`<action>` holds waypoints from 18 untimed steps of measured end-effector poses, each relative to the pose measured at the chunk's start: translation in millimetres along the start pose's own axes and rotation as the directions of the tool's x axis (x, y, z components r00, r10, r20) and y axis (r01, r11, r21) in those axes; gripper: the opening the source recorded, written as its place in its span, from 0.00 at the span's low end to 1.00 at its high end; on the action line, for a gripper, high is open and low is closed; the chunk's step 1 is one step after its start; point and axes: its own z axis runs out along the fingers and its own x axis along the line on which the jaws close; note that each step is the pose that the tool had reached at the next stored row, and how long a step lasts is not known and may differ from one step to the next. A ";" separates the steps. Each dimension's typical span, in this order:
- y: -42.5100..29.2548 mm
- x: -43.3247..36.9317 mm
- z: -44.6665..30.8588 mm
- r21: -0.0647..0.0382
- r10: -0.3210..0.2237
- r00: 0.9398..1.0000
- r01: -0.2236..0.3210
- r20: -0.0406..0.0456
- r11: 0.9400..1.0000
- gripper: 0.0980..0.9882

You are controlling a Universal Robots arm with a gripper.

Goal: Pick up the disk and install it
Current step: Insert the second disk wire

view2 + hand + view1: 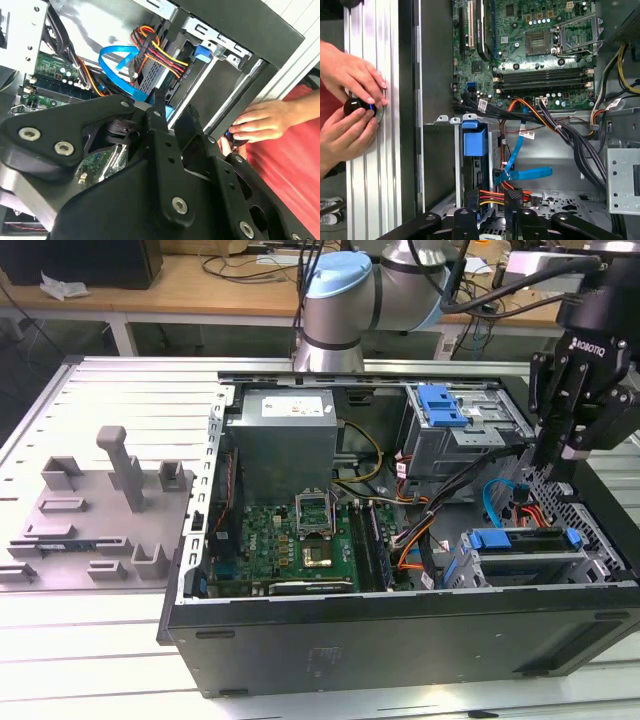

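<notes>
One disk (522,552), blue-framed, sits in its bay at the computer case's (400,635) front corner on the exterior view's right. Gripper (572,458) hovers above that corner, fingers parted, empty. Install looks near done; seating needs checking.

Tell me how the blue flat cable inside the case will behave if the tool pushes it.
The blue cable probably bends easily: it already lies in a loop. It looks thin and light, so it would likely spring aside. Its plugged end may resist.
</notes>
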 end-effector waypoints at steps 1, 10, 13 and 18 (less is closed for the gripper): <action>0.1 0.0 -0.1 0.000 0.000 1.000 0.000 0.000 1.000 0.29; 8.5 -2.6 9.5 0.000 0.000 1.000 0.000 -0.002 1.000 0.29; 10.5 -3.2 12.2 0.000 0.000 1.000 0.000 -0.002 1.000 0.29; 10.4 -4.1 16.7 0.001 0.000 1.000 0.000 -0.002 1.000 0.29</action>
